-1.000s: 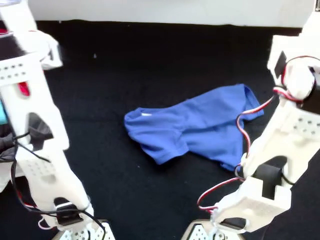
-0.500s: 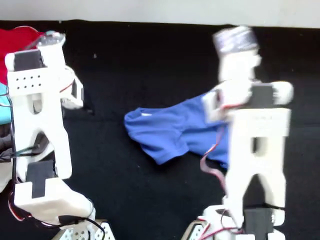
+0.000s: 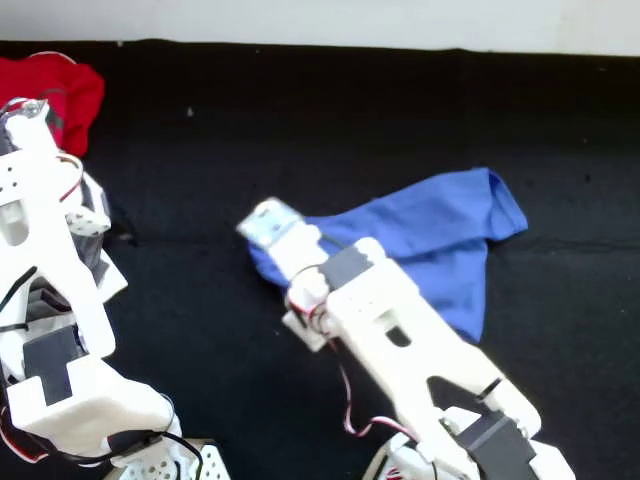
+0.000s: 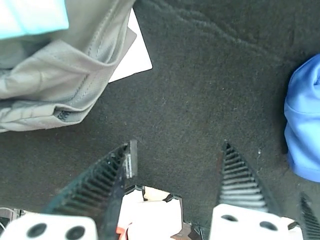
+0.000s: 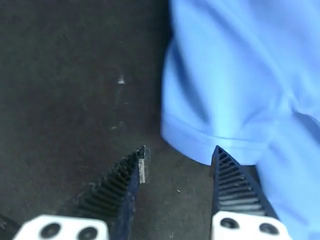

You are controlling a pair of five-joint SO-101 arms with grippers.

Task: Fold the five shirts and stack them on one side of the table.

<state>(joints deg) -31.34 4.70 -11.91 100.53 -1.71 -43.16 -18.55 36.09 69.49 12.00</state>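
You are seeing the middle shirt (image 3: pixel 430 235) lying mid-surface (image 3: pixel 300 120), the right gripper (image 5: pixel 180 150) hanging over its left edge. The corner shirt (image 3: pixel 60 90) is lying back-left. The left gripper (image 4: pixel 177 145) is hanging between a shirt pile (image 4: pixel 50 75) and the middle shirt.

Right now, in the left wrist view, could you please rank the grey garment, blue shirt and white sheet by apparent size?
1. grey garment
2. blue shirt
3. white sheet, partly under the garment
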